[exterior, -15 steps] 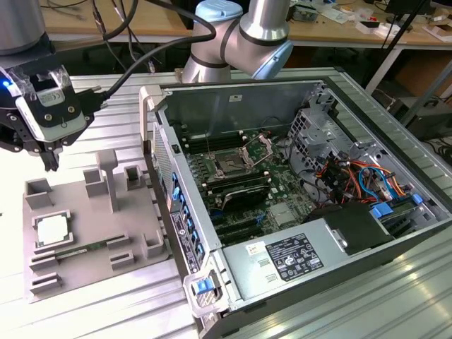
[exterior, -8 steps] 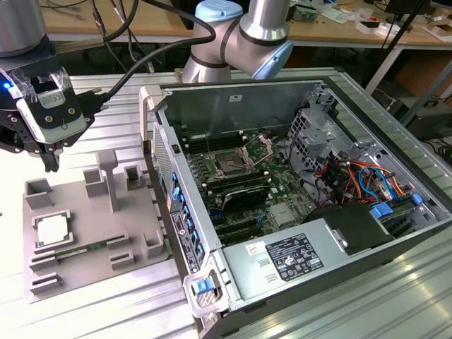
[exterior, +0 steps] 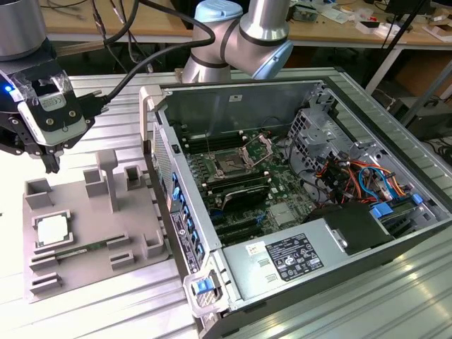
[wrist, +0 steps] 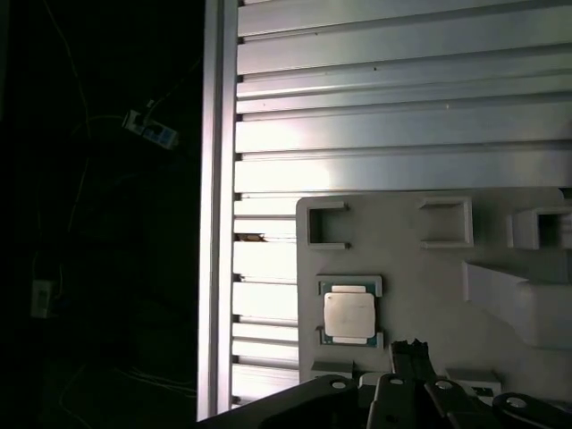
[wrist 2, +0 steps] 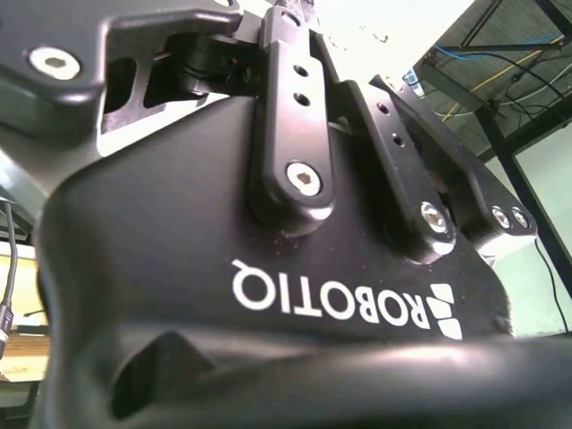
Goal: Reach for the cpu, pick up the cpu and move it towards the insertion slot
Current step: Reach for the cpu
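Note:
The cpu [exterior: 53, 229], a small silvery square chip, lies flat in a recess near the middle of the left edge of the grey plastic tray [exterior: 92, 212]. In the first wrist view the cpu [wrist: 349, 315] sits close to my fingertips. My gripper [exterior: 51, 164] hangs above the tray's back left corner, higher than the chip and apart from it, and holds nothing. In the first wrist view the gripper [wrist: 409, 350] has its fingertips together. The insertion slot [exterior: 233, 164], a dark socket under a shiny bracket, lies on the board inside the open computer case, near the exterior view's middle.
The tray has raised blocks and posts [exterior: 106, 173] between the chip and the case. The case's side wall [exterior: 166, 191] rises beside the tray. Cables [exterior: 353, 176], a drive cage [exterior: 314, 131] and the power supply [exterior: 296, 258] crowd the case. The arm's body [exterior: 240, 35] leans over the case's back edge.

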{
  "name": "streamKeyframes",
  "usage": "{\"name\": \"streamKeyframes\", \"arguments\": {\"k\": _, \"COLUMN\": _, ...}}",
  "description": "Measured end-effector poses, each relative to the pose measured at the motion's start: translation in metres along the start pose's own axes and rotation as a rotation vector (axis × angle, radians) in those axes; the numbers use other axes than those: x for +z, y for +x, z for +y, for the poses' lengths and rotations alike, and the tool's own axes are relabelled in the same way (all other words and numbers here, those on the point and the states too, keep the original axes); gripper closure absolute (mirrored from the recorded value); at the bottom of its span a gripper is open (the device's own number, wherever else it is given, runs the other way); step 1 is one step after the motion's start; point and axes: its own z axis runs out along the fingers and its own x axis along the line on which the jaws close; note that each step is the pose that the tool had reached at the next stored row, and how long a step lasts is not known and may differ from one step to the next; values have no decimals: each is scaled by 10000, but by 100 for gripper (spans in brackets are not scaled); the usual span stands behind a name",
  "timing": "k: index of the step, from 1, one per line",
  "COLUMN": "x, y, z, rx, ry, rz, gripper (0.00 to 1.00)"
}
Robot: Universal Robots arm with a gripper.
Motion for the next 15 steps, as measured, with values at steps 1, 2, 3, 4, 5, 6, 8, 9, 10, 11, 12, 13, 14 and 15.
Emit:
{"name": "streamKeyframes", "arguments": {"k": 1, "x": 3, "y": 0, "z": 0, "rx": 0, "ry": 0, "rz": 0, "gripper": 89}}
{"name": "streamKeyframes", "arguments": {"k": 2, "x": 4, "y": 0, "z": 0, "rx": 0, "ry": 0, "rz": 0, "gripper": 89}}
{"name": "streamKeyframes", "arguments": {"k": 3, "x": 8, "y": 0, "z": 0, "rx": 0, "ry": -1, "rz": 0, "gripper": 89}}
{"name": "streamKeyframes", "arguments": {"k": 4, "x": 11, "y": 0, "z": 0, "rx": 0, "ry": -1, "rz": 0, "gripper": 89}}
{"name": "streamKeyframes", "arguments": {"k": 5, "x": 14, "y": 0, "z": -1, "rx": 0, "ry": 0, "rz": 0, "gripper": 89}}
{"name": "streamKeyframes", "arguments": {"k": 6, "x": 15, "y": 0, "z": -1, "rx": 0, "ry": -1, "rz": 0, "gripper": 89}}
{"name": "streamKeyframes", "arguments": {"k": 8, "x": 18, "y": 0, "z": -1, "rx": 0, "ry": 0, "rz": 0, "gripper": 89}}
{"name": "streamKeyframes", "arguments": {"k": 9, "x": 19, "y": 0, "z": -1, "rx": 0, "ry": 0, "rz": 1, "gripper": 89}}
{"name": "streamKeyframes", "arguments": {"k": 10, "x": 21, "y": 0, "z": -1, "rx": 0, "ry": -1, "rz": 0, "gripper": 89}}
{"name": "streamKeyframes", "arguments": {"k": 11, "x": 23, "y": 0, "z": -1, "rx": 0, "ry": 0, "rz": -1, "gripper": 89}}
{"name": "streamKeyframes", "arguments": {"k": 12, "x": 26, "y": 0, "z": -1, "rx": 0, "ry": -1, "rz": 0, "gripper": 89}}
{"name": "streamKeyframes", "arguments": {"k": 13, "x": 28, "y": 0, "z": -1, "rx": 0, "ry": 0, "rz": 0, "gripper": 89}}
{"name": "streamKeyframes", "arguments": {"k": 14, "x": 32, "y": 0, "z": -1, "rx": 0, "ry": -1, "rz": 0, "gripper": 89}}
{"name": "streamKeyframes", "arguments": {"k": 15, "x": 35, "y": 0, "z": -1, "rx": 0, "ry": -1, "rz": -1, "gripper": 89}}
